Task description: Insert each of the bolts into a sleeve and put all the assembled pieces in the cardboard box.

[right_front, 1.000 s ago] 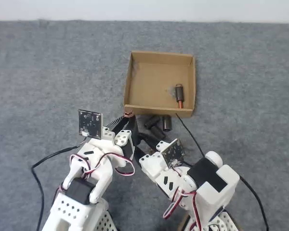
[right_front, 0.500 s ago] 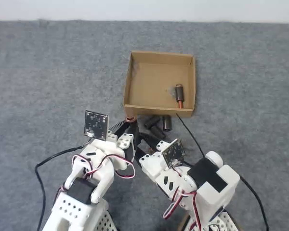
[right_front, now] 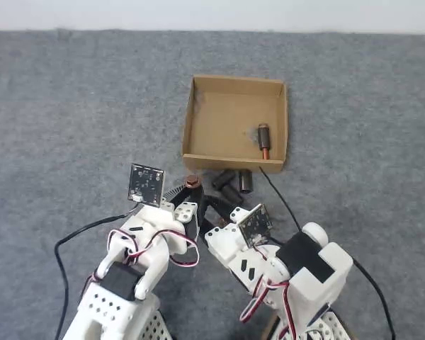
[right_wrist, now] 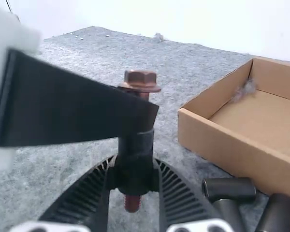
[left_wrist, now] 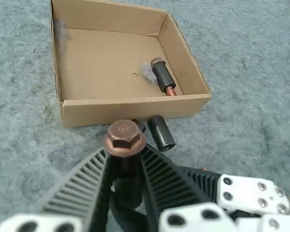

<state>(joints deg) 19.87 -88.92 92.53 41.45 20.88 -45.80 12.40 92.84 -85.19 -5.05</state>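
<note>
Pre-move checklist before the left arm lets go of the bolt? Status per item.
1. The left gripper is shut on the bolt: ok.
2. The right gripper is shut on the sleeve: ok.
3. Bolt through sleeve, tip showing below it: ok.
4. Bolt head seated on sleeve: not ok, it stands above the sleeve's top.
5. Free floor in the cardboard box: ok, one assembled piece lies near a wall.
6. Clearance over the loose sleeves in front of the box: cannot tell.
</note>
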